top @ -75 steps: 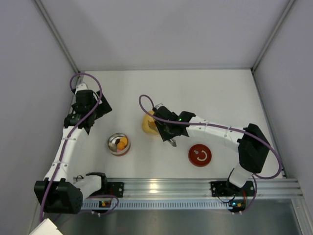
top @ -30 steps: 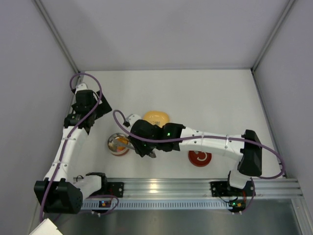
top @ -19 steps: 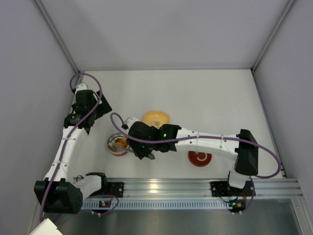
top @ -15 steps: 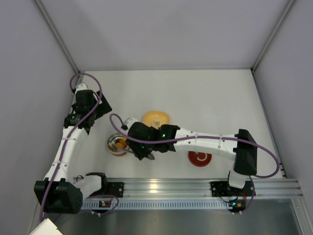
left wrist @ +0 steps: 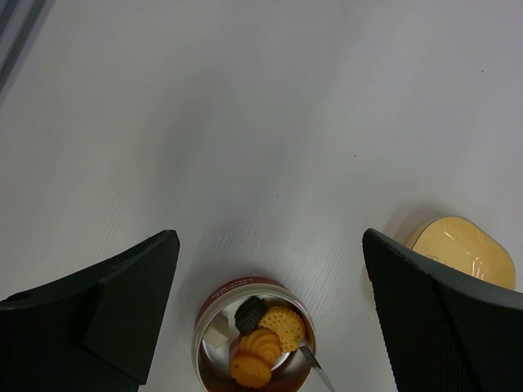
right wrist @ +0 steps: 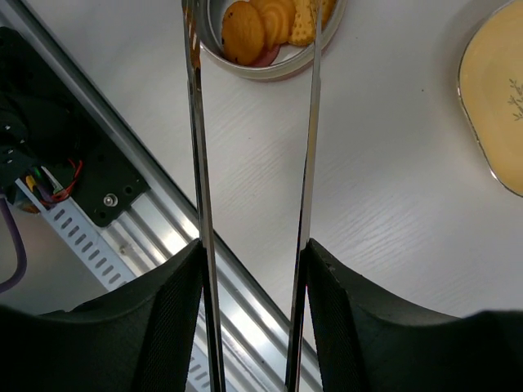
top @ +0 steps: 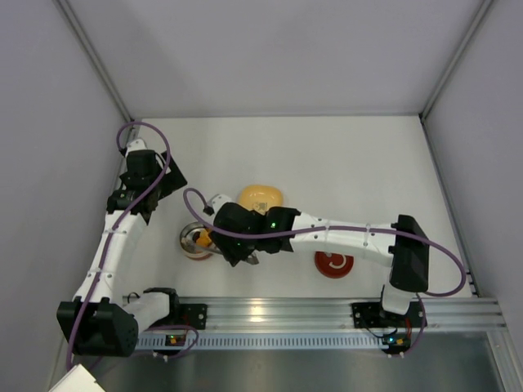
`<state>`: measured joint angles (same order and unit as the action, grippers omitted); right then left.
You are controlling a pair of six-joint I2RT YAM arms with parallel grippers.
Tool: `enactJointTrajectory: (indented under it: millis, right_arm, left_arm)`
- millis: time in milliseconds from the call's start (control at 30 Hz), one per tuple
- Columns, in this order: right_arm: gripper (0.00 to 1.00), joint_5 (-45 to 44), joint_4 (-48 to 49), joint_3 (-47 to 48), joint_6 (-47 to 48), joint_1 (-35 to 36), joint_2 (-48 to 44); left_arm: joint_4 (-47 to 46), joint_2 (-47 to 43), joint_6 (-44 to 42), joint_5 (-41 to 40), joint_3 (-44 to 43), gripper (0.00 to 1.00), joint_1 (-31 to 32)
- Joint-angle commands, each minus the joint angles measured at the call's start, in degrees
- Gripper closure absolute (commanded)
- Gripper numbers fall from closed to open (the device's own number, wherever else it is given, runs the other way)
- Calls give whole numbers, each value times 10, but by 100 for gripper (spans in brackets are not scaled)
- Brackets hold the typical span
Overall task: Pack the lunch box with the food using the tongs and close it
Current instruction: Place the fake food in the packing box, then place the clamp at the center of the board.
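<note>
The left gripper (left wrist: 268,245) hangs released, apart from the lunch box (left wrist: 237,286) by the front rail (right wrist: 159,233). The left wrist view shows a dark piece among the orange food (left wrist: 263,339). The tongs (right wrist: 196,147), grasped by the right gripper (right wrist: 253,249), point lengthwise at the box, having come over from the yellow dish (right wrist: 494,90).

**Change over the interval.** The right arm (top: 343,235) has swung from above the dish (top: 260,196) at mid-table leftward and toward the table's near edge. Most of this travel came early, followed only by a slight creep further left. The right gripper (right wrist: 255,314) has carried the tongs (right wrist: 196,163) to the lunch box (left wrist: 245,287), and their tips now reach its rim. The dish, formerly half hidden by the gripper, is mostly exposed. The forearm now overlaps the far edge of the lid (top: 333,265).
</note>
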<state>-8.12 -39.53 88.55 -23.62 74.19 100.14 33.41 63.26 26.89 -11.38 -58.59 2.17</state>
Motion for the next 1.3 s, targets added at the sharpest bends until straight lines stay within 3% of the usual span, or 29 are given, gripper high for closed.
enactJointTrajectory:
  millis: [0, 100, 367, 633, 833, 1267]
  right_arm:
    - [50, -31, 19, 8, 1, -23, -52]
    - [51, -44, 18, -35, -3, -78, -106]
    - [50, -75, 20, -158, -10, -337, -256]
    - [50, -73, 93, -200, -34, -542, -201]
    - [50, -80, 132, -179, -35, -613, -92]
    - [44, -66, 164, -154, -27, -667, 87]
  left_arm:
    - [-25, -6, -5, -1, 1, 1, -5]
    - [-25, -7, -5, -1, 0, 1, -5]
    - [-26, -9, -4, 8, -1, 1, -5]
    - [-30, -11, -2, 28, 1, 1, -5]
    - [-33, -20, -1, 38, 1, 1, -5]
    - [-33, -26, -4, 37, 2, 1, -5]
